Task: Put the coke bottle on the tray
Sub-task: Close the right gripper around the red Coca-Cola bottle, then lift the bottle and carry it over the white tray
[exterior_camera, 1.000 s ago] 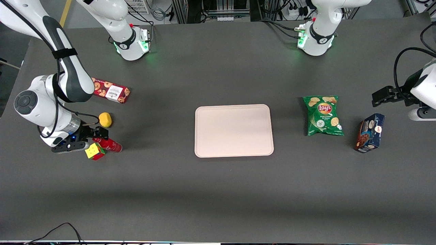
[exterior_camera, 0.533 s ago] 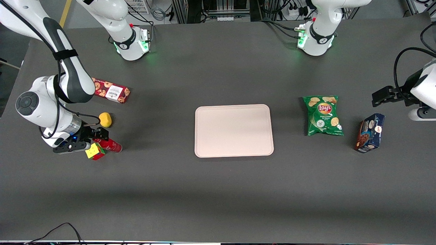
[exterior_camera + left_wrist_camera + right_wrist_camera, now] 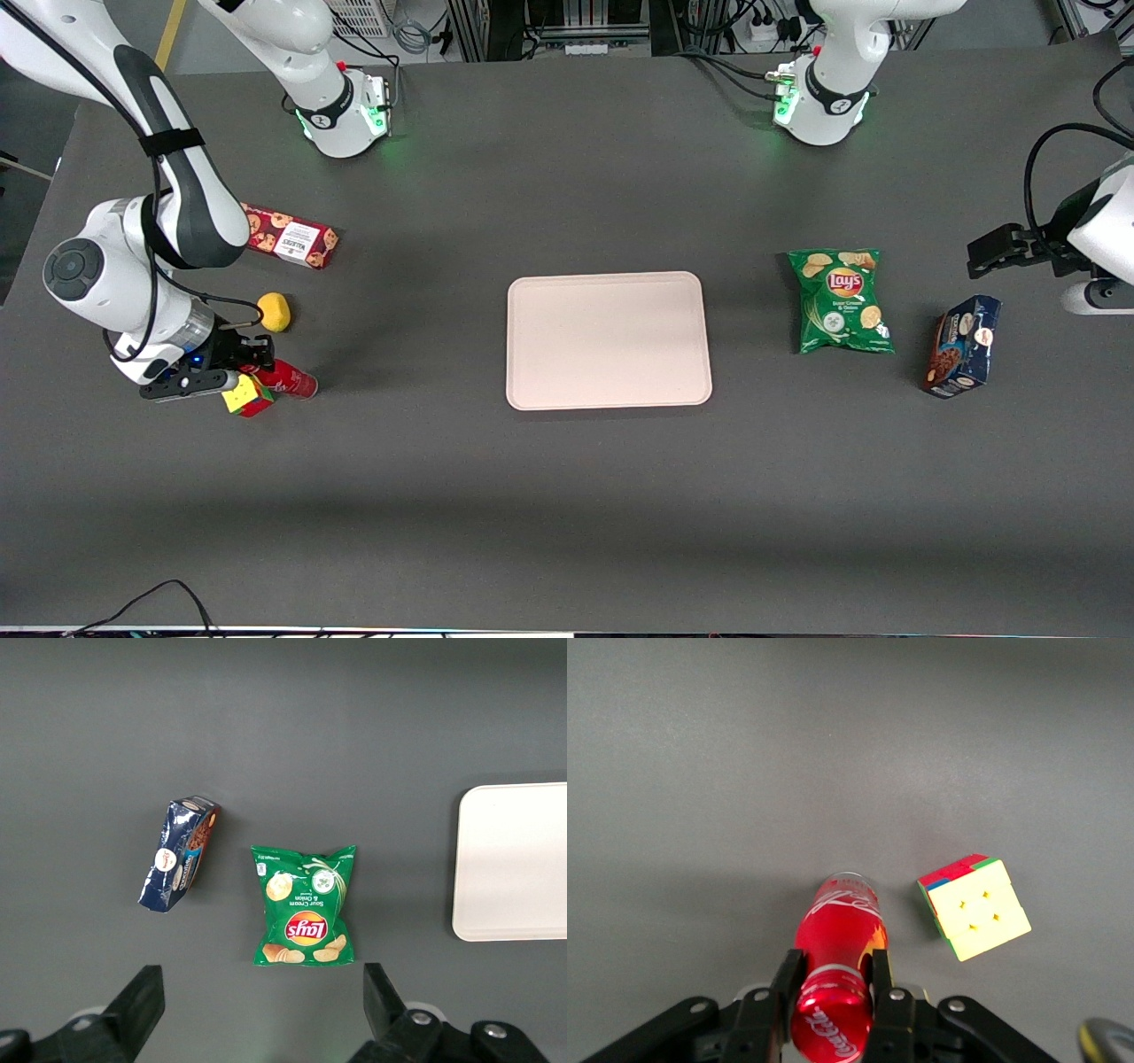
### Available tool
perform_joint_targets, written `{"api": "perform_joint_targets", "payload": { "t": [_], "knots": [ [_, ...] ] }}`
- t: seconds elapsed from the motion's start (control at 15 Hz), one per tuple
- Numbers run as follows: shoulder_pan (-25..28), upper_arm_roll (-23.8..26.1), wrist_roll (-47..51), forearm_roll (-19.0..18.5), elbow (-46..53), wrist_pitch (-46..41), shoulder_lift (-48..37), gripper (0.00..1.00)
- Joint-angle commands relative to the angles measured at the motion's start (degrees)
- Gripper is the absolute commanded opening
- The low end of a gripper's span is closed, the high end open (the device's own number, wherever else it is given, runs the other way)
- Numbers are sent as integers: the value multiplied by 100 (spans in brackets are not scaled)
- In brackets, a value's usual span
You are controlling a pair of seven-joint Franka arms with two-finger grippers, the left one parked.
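Standing clamped in tool [image 3: 833, 992]: coke bottle [image 3: 837, 939].

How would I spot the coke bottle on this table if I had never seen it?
Start at the big pale tray mid-table and look toward the working arm's end, where the gripper sits with its jaws on either side of the coke bottle. It stands upright, right beside a multicoloured cube. Unlike the cube and the yellow ball, it is round-bodied, all red, with white script.
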Motion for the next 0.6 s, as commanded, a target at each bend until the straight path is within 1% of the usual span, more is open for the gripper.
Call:
{"api": "perform_joint_targets", "payload": {
  "t": [0.0, 0.13, 0.2, 0.33, 0.4, 0.47, 0.53],
  "knots": [
    [25, 69, -46, -46, 55, -259, -437, 0],
    [33, 122, -28, -12, 361, -917, -710, 0],
    [33, 226, -28, 15, 607, -1338, -789, 0],
    [33, 437, -19, 76, 1423, -2480, -896, 0],
    [33, 569, -19, 242, 1827, -2972, -887, 0],
    [42, 596, 33, 426, 2170, -3351, -878, 0],
    [60, 666, 121, 533, 2408, -3607, -887, 0]
  ]
}}
